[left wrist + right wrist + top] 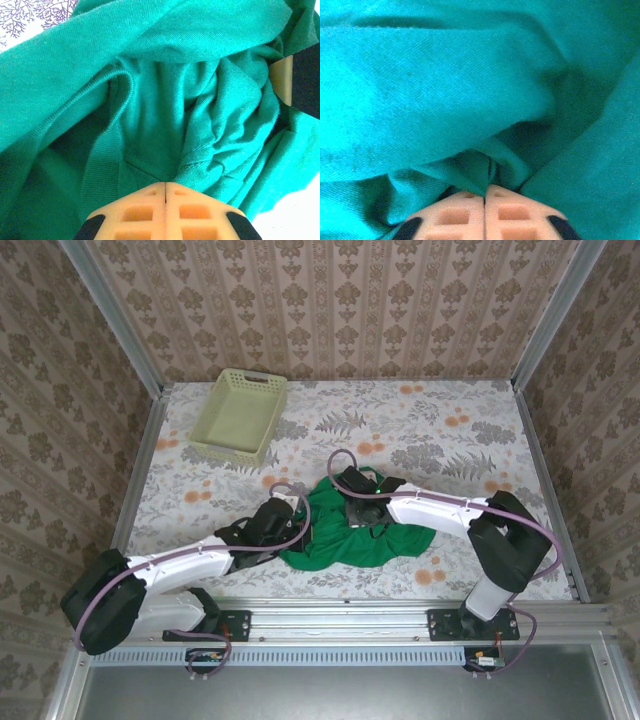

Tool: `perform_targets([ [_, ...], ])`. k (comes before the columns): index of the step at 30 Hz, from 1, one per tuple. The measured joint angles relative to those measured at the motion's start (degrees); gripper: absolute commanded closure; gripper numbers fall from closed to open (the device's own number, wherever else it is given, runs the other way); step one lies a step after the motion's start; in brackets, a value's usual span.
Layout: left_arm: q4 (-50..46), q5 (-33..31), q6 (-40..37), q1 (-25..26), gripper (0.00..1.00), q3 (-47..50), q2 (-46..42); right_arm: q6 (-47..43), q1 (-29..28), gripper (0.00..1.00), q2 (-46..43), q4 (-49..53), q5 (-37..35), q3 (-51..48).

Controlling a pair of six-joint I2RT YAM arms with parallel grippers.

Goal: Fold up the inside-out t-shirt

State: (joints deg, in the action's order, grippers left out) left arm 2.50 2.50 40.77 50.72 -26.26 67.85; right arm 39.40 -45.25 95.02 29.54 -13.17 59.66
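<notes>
**A:** Where is the bright green short-sleeved cloth t-shirt (pixel 350 540)?

**B:** It lies bunched in a crumpled heap on the flower-patterned table (pixel 450 430), near the front edge, between the two arms. The pale yellow-green plastic lattice basket (pixel 240 418) stands well apart, at the far left.

**A:** And the left gripper (pixel 165 186)?

**B:** Its tan fingers are pressed together, with a gathered fold of the shirt nipped at their tips. Wrinkles fan out from that spot, and a ribbed hem curves past on the left.

**A:** The right gripper (pixel 485 190)?

**B:** It is closed as well, with a narrow tuck of green cloth caught between the tips. From above, both wrists reach onto the heap, the left at its left edge and the right at its far side.
</notes>
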Motion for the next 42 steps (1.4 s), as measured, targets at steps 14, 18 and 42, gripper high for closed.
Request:
perform_targets([
  [14, -3.3, 2.2, -1.3, -12.7, 1.0, -0.3, -11.5, -4.8, 7.1, 1.0, -31.8, -1.7, 9.6, -6.1],
  [18, -2.9, 4.6, -2.5, -14.1, 1.0, -1.3, -10.0, -2.8, 9.7, 1.0, -35.9, -5.0, 14.2, -14.4],
  [42, -2.3, 9.7, -4.6, -11.3, 1.0, -4.5, 2.6, -11.8, 1.2, 0.57, -22.8, 6.0, 3.0, -6.1],
])
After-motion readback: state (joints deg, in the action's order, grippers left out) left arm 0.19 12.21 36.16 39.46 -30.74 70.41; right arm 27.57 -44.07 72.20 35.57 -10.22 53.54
